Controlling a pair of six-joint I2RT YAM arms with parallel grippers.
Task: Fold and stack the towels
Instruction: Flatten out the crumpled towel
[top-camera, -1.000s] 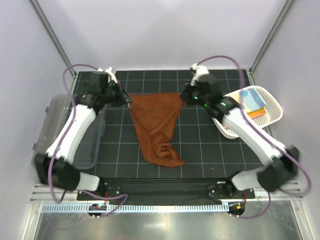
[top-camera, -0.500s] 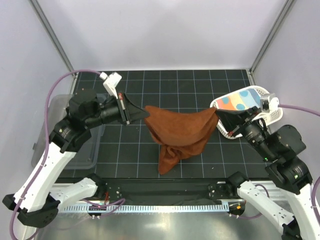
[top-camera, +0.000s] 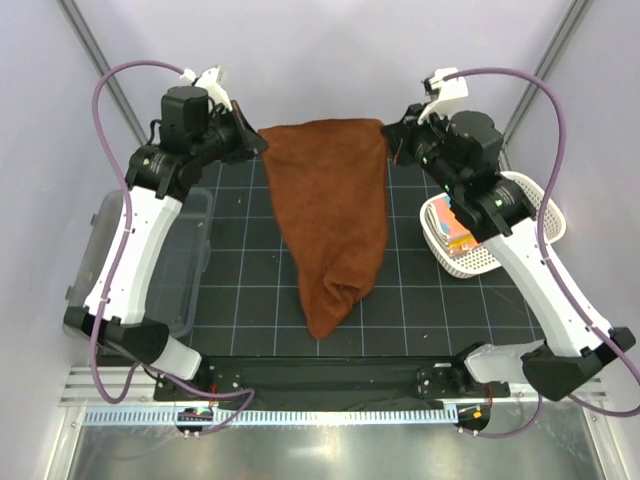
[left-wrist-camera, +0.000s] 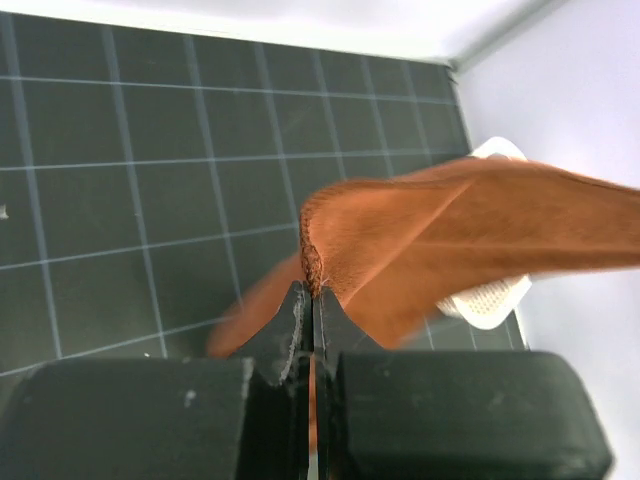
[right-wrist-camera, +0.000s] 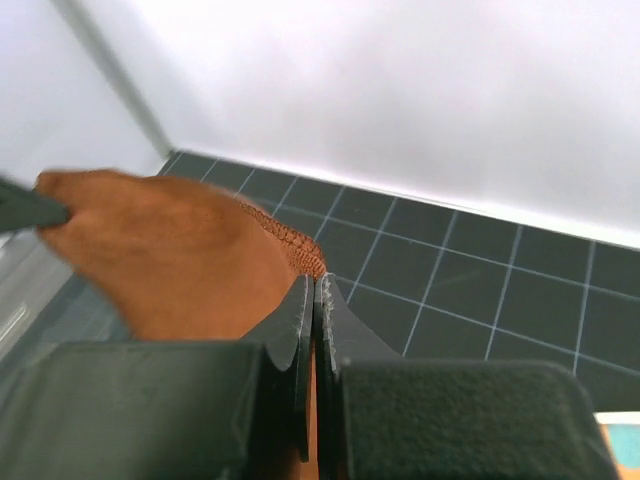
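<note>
The large rust-brown towel (top-camera: 330, 215) hangs in the air between my two grippers, its lower end bunched near the mat's front. My left gripper (top-camera: 258, 140) is shut on its top left corner, and my right gripper (top-camera: 390, 135) is shut on its top right corner. In the left wrist view the towel (left-wrist-camera: 440, 235) stretches away from the shut left gripper (left-wrist-camera: 313, 295). In the right wrist view the hemmed corner of the towel (right-wrist-camera: 170, 250) sits in the shut right gripper (right-wrist-camera: 314, 290). Other towels (top-camera: 458, 228), orange and light blue, lie in the white basket (top-camera: 500, 240).
A clear plastic bin (top-camera: 170, 265) stands at the left edge of the black gridded mat (top-camera: 240, 290). The white perforated basket is at the right, partly under my right arm, and shows in the left wrist view (left-wrist-camera: 490, 300). White walls close the back and sides.
Both grippers have risen and moved toward the back with the rust-brown towel. The towel has gone from hanging bunched and sagging to hanging spread and stretched between them.
</note>
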